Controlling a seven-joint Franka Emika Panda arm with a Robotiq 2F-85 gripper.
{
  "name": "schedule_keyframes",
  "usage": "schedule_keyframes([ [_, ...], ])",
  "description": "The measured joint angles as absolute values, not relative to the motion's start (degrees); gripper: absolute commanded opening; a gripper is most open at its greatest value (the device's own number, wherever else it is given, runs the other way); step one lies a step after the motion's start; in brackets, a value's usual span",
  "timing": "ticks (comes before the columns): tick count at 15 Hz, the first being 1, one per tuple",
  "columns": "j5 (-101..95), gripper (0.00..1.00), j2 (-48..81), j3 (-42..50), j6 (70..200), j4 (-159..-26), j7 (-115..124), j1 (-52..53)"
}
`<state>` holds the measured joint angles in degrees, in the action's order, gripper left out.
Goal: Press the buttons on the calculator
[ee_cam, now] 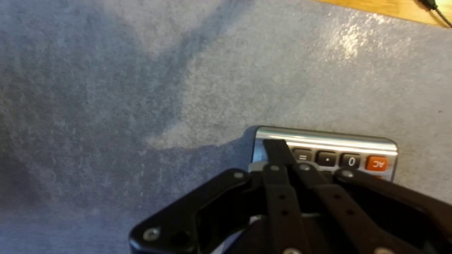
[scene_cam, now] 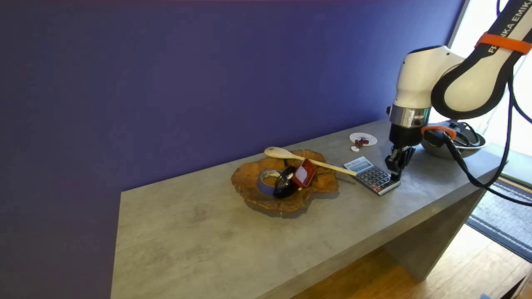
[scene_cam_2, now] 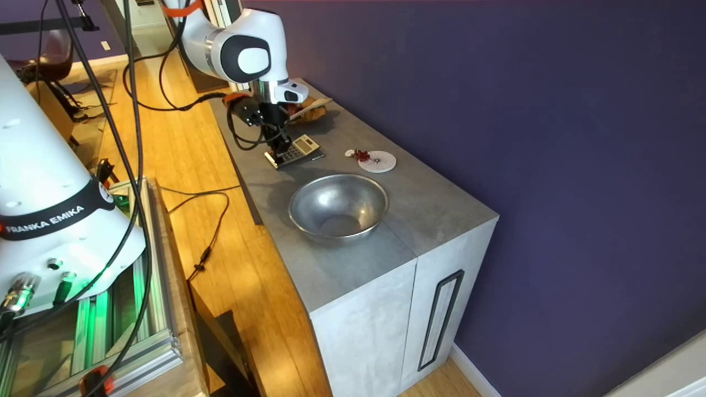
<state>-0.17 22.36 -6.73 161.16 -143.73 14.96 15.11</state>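
Note:
The grey calculator [scene_cam: 361, 165] lies flat on the table, with its display end away from my gripper; it also shows in an exterior view [scene_cam_2: 305, 146]. In the wrist view its near end [ee_cam: 332, 141] shows a row of buttons [ee_cam: 326, 158]: "=", ".", "0" and an orange "AC". My gripper [ee_cam: 277, 151] points down with its fingers together, holding nothing. Its tips are over the calculator's corner beside "=", covering whatever key is there. Both exterior views show the fingertips [scene_cam: 395, 177] at that end. I cannot tell whether they touch a key. My fingers hide most other buttons in the wrist view.
A wooden slab [scene_cam: 245, 178] holds a tape roll [scene_cam: 266, 187], a red box [scene_cam: 305, 172] and a wooden spoon [scene_cam: 318, 161], whose handle reaches toward the calculator. A metal bowl [scene_cam_2: 336, 201] and a white-and-red dish [scene_cam_2: 380, 161] stand nearby. The purple wall borders the table.

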Motion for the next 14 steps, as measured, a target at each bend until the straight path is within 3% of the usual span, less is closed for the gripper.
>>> schedule_keyframes([
  [14,-0.2,0.00,16.9,-8.2,157.4,-144.4,14.1,16.1],
])
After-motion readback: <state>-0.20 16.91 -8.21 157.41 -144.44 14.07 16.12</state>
